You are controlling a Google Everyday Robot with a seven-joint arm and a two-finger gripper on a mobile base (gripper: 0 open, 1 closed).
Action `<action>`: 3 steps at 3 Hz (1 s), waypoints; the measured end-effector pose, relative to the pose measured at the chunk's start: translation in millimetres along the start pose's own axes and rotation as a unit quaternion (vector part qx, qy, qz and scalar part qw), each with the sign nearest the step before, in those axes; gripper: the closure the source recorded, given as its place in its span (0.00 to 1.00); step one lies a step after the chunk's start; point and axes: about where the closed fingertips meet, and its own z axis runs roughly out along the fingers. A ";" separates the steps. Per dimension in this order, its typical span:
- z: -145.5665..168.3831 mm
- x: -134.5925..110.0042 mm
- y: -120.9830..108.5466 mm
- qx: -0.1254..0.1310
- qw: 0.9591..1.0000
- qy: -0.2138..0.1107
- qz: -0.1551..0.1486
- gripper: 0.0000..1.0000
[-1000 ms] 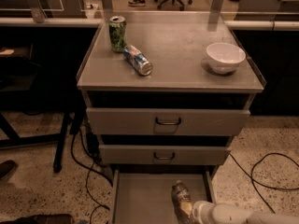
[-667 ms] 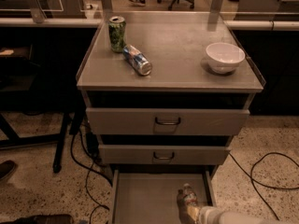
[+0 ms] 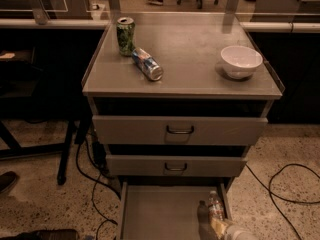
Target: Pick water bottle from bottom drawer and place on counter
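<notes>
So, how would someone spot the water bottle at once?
Look at the grey drawer cabinet, then its open bottom drawer. At its right side, by the gripper, is the water bottle: clear plastic, white cap, unlike the green can and blue-and-silver can on the counter.

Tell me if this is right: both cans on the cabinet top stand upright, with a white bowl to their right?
Not quite: the camera view shows the green can upright, but the blue-and-silver can lies on its side. The white bowl is to their right. The gripper is in the bottom drawer by the water bottle.
</notes>
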 end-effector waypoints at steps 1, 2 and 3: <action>1.1 2.4 0.0 0.001 1.000 0.005 0.001 1.00; -10.6 -26.6 15.8 0.001 1.000 -0.014 -0.015 1.00; -28.7 -64.0 28.0 0.003 0.999 -0.040 -0.029 1.00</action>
